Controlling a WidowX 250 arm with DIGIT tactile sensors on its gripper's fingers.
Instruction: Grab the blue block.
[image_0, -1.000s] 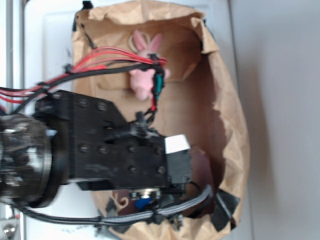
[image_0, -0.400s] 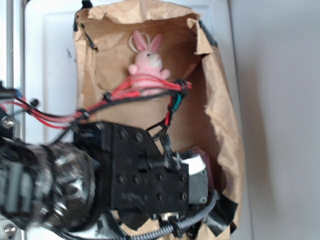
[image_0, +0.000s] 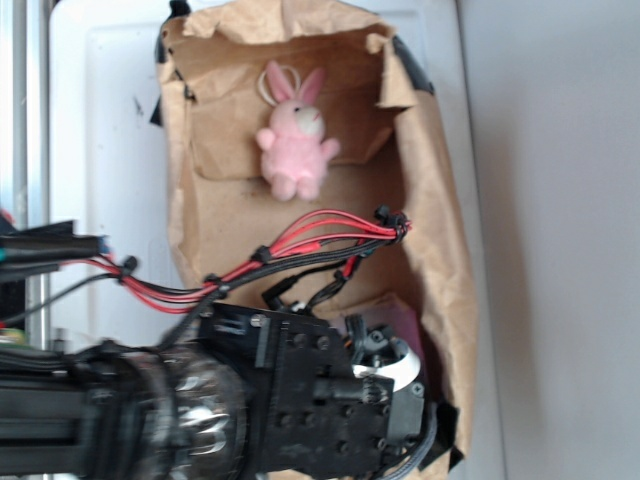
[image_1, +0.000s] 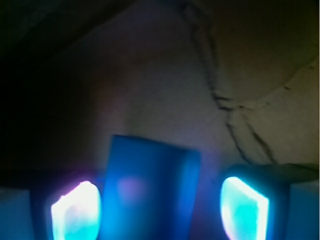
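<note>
So since a second ago my arm has slid down toward the bottom of the exterior frame, and the pink plush bunny (image_0: 296, 136) that my cables were crossing is now fully uncovered in the upper middle.

Count-wise: one bunny, one blue block (image_1: 147, 192), one brown paper bag (image_0: 445, 230) lying open on the white surface (image_0: 110, 130). That's it for loose stuff.

My arm comes in from the lower left of the exterior view, black and bulky, with the red and black wires (image_0: 320, 235) looping up over the bag's floor. The front end is buried in the bag's lower right corner, so that view hides the claw itself.

The wrist view is where it gets good. My gripper (image_1: 160, 207) is spread open, with the two fingers (image_1: 75, 210) glowing bluish at the bottom left and bottom right. The block sits between them at the bottom middle, close to the left finger with a gap before the right one. It looks flat, smooth and bright blue, slightly tilted, and I can't tell if anything's touching it yet. Dark crinkled paper fills the rest.
</note>
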